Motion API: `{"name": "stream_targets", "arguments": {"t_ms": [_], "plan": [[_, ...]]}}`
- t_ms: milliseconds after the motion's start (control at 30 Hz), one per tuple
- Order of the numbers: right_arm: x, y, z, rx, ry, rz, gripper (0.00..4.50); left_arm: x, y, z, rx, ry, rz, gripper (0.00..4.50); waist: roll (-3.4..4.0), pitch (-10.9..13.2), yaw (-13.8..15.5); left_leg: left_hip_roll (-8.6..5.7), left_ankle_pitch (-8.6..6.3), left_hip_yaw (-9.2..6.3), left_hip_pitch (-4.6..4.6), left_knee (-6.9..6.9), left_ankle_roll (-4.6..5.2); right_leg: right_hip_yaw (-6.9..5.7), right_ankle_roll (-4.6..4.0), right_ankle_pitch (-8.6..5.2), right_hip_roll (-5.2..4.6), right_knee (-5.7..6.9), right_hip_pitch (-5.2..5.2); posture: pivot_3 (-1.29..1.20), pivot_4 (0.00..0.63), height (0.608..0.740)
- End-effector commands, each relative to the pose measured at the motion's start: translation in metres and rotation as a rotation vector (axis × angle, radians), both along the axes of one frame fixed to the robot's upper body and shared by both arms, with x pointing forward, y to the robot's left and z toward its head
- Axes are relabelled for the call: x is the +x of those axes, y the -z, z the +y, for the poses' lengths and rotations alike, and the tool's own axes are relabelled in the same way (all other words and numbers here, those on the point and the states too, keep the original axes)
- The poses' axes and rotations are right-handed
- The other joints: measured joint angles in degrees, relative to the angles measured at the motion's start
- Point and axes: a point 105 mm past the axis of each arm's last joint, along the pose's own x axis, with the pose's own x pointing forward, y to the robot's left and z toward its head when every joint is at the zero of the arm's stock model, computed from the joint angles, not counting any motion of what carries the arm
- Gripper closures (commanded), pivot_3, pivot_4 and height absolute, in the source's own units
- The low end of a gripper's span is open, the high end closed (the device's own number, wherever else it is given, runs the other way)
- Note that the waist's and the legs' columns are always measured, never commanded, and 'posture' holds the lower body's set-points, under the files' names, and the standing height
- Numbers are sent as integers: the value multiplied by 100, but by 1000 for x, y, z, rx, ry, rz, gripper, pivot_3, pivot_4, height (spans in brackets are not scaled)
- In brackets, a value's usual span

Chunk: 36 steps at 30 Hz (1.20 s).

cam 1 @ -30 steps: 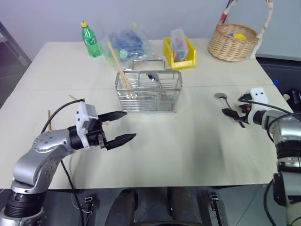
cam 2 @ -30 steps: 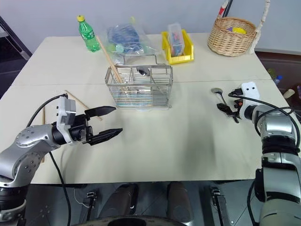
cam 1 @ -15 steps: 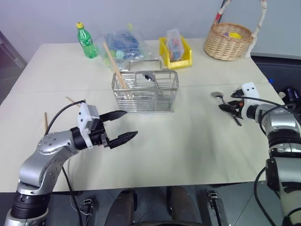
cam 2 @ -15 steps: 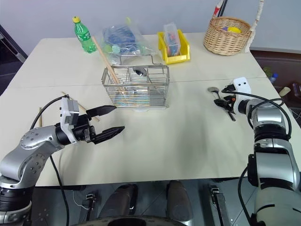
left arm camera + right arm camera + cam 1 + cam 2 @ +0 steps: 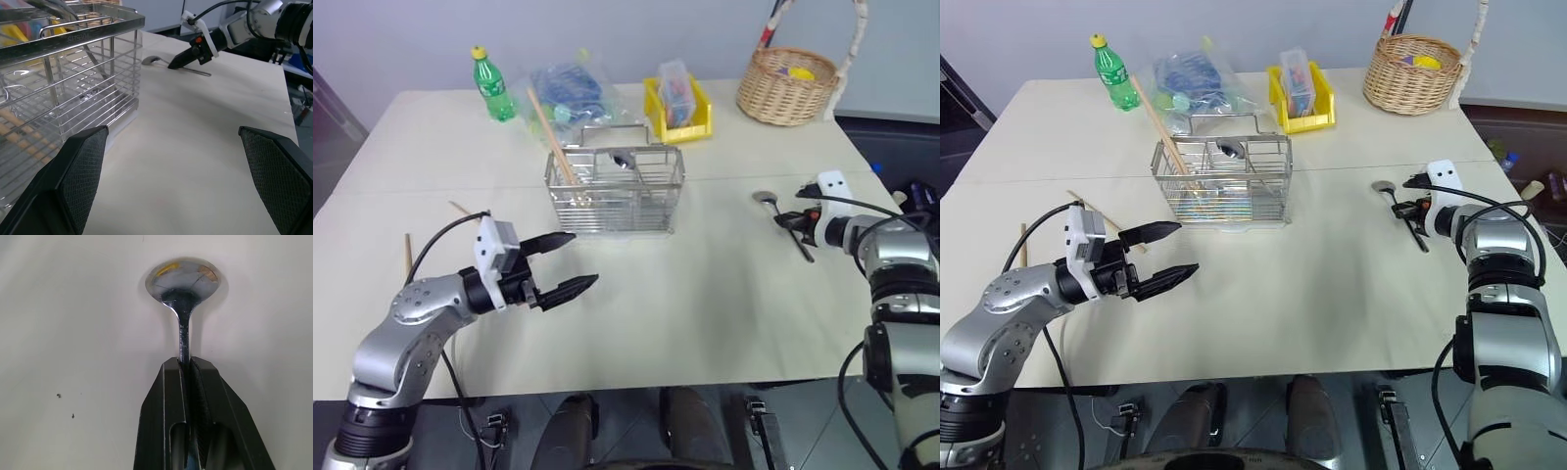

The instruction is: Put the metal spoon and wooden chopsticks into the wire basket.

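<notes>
Metal spoon (image 5: 183, 281) pinched in right gripper (image 5: 186, 364) jaws; left gripper (image 5: 570, 262) jaws spread.

Two spoons (image 5: 1386, 188), four chopsticks (image 5: 1161, 127).

Both arms are silver-grey metal with rounded joint housings and black bands at the joints. Each wrist carries a white boxy camera block; loose black cables loop along both forearms. The left gripper (image 5: 566, 263) and right gripper (image 5: 1414, 210) have black tapered fingers with cross-hatched inner pads.
</notes>
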Motion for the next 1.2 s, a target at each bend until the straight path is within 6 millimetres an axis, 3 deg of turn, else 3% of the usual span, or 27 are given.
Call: {"name": "stream_targets", "arguments": {"t_ms": [33, 200, 400, 467, 567, 700, 867, 1200], "plan": [[9, -21, -1, -4, 58, -102, 4459, 3, -9, 1, -21, 6, -44, 0, 0, 0, 0, 0, 0, 0, 0, 1, 0, 0, -1, 0, 0, 0, 0, 0, 150, 740], [20, -72, -3, -71, 151, -333, 4459, 9, -11, 2, -33, 17, -44, 0, 15, 9, 10, -1, 0, 0, -9, -2, 0, 1, 1, 2, 0, 5, -14, 0, 150, 740], [16, -146, 20, -201, 187, -656, 4459, 18, -12, 6, -46, 34, -34, 0, 16, 10, 9, -1, 0, -1, -14, -9, 0, 1, 2, 3, 0, 14, -26, 0, 150, 740], [10, -171, 49, -240, 133, -794, 4459, 23, -11, 8, -47, 28, -33, 0, 17, 10, 7, -1, 0, -1, -14, -8, 0, 0, 2, 3, 0, 15, -26, 0, 150, 740], [-1, -193, 98, -74, 49, -931, 4459, 27, -12, 9, -57, 14, -37, 0, 17, 10, -12, 0, 0, -2, -13, -9, 0, 1, 2, 3, 0, 19, -29, 0, 150, 740], [-24, -208, 157, 164, -106, -1044, 4459, 30, -15, 9, -77, -7, -48, 0, 17, 10, 7, 2, 0, -9, -11, -9, 0, 0, 2, 3, 2, 29, -30, 0, 150, 740], [-47, -215, 205, 426, -272, -1086, 4459, 27, -14, 7, -84, -18, -46, 0, 17, 10, 46, -5, 0, -17, -15, -6, -1, 0, 1, 2, 0, 33, -31, 0, 150, 740], [-57, -202, 240, 588, -374, -1034, 4459, 25, -17, 9, -101, -73, -56, 0, 18, 11, 0, -5, 1, -20, -9, -10, -1, 1, -2, 1, 1, 62, -44, 0, 150, 740]]}}
